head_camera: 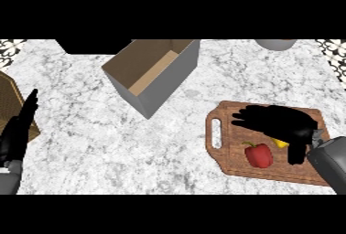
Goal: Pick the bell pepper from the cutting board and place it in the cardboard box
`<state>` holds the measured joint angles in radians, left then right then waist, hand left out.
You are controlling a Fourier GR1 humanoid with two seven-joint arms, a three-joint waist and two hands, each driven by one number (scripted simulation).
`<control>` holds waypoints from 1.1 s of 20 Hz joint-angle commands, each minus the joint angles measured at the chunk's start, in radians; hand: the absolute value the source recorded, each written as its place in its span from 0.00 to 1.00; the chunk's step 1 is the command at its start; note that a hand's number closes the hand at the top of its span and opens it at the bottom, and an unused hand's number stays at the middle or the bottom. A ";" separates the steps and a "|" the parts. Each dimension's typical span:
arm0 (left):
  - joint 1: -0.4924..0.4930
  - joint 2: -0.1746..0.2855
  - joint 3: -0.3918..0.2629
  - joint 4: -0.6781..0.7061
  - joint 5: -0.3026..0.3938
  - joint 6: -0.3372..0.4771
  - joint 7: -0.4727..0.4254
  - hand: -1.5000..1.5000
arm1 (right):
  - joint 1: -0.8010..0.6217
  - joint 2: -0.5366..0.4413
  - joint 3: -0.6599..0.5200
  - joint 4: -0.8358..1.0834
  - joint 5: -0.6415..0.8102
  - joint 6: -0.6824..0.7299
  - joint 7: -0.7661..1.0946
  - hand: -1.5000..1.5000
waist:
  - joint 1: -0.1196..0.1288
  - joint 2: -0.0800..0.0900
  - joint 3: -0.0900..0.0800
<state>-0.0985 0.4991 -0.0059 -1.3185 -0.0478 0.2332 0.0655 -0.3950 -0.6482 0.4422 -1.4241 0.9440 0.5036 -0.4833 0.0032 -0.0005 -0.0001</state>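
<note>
A red bell pepper (259, 155) lies on the wooden cutting board (233, 137) at the right of the counter. My right hand (277, 121) hovers over the board just behind the pepper, fingers spread and relaxed, thumb pointing down beside the pepper; it holds nothing. A small yellow piece (280, 143) shows under the palm. The open cardboard box (152, 68) stands at the back centre, its opening facing up and left. My left hand (17, 132) rests at the left edge, fingers straight and pointing up.
A brown woven basket stands at the left edge behind my left hand. A grey round vessel (276, 44) sits at the back right. Bare marble counter (121, 155) stretches between the board and the left hand.
</note>
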 commanded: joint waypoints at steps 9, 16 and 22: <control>-0.002 -0.027 0.076 0.007 -0.054 -0.050 -0.004 0.50 | 0.064 0.080 -0.042 -0.087 0.048 0.120 -0.070 0.00 | 0.000 0.001 0.000; -0.029 -0.042 0.087 -0.030 -0.086 -0.076 0.045 0.50 | 0.165 0.039 -0.044 -0.267 0.073 0.154 -0.039 0.00 | -0.005 0.000 0.000; 0.037 -0.064 0.109 -0.062 -0.098 -0.079 0.020 0.50 | 0.174 0.070 -0.007 -0.141 0.194 0.082 0.007 0.00 | 0.000 0.000 0.000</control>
<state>-0.0598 0.4385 0.0895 -1.3563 -0.1325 0.1614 0.0615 -0.2277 -0.5961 0.4296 -1.6251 1.0820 0.5929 -0.4663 0.0019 -0.0007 -0.0003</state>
